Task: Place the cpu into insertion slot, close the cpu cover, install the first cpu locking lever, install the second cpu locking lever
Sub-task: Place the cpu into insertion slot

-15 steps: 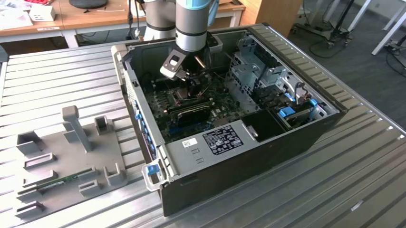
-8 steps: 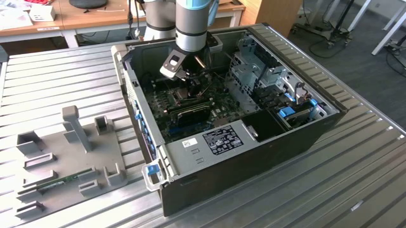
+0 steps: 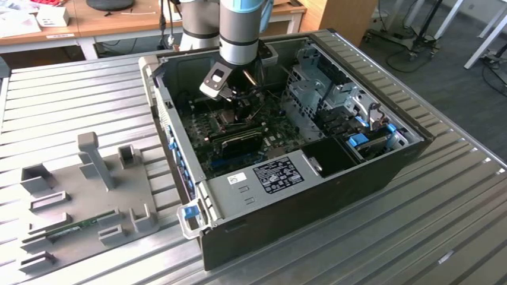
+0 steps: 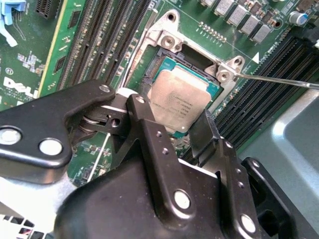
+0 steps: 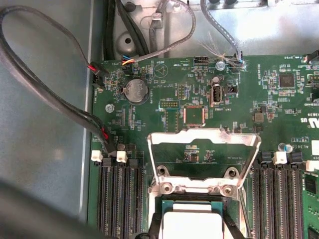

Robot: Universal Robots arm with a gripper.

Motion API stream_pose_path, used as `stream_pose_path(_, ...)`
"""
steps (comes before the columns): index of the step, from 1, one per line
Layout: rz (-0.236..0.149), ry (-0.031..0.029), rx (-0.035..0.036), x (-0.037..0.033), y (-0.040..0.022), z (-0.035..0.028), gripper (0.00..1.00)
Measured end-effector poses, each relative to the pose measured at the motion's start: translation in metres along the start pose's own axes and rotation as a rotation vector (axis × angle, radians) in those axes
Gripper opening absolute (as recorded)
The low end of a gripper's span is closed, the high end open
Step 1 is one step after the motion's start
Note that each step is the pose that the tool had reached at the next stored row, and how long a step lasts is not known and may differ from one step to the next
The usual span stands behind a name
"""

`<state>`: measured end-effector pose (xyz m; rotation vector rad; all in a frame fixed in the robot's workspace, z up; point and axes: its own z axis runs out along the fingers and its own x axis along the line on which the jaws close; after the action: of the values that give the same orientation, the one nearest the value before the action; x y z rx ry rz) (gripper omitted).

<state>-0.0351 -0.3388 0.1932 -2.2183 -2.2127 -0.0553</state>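
Observation:
The cpu [image 4: 180,99] shows its silver-grey top between my two black fingers [image 4: 143,115], level with the insertion slot [image 4: 167,57] of the green motherboard. Both fingers touch its opposite edges, so my gripper [image 4: 170,113] is shut on it. In the first wrist view the cpu [image 5: 192,225] sits between the same fingers [image 5: 155,224]. The cpu cover [image 5: 199,135] stands swung open behind the slot, and the board shows through its window. A thin metal locking lever [image 4: 279,79] juts out beside the slot. In the exterior view my gripper [image 3: 237,105] reaches down into the open computer case.
Long black memory slots [image 4: 107,45] run on both sides of the socket. Cables [image 5: 60,99] hang along the case wall. A drive cage [image 3: 325,89] and a black box [image 3: 329,155] fill the case's right side. A grey fixture plate [image 3: 87,196] lies on the slatted table.

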Motion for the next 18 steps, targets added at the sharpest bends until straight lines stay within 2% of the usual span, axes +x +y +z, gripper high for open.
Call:
stream_pose_path(8, 0.0, 0.0051, 0.0, 0.0, 0.0, 0.0, 0.54)
stream_pose_path(13, 0.0, 0.0051, 0.0014, 0.0002, 0.0003, -0.0083, 0.54)
stream_pose_path(17, 0.0, 0.0046, 0.0025, 0.0002, 0.0003, -0.0084, 0.54)
stream_pose_path(18, 0.0, 0.0038, 0.0063, 0.0003, 0.0004, -0.0084, 0.54)
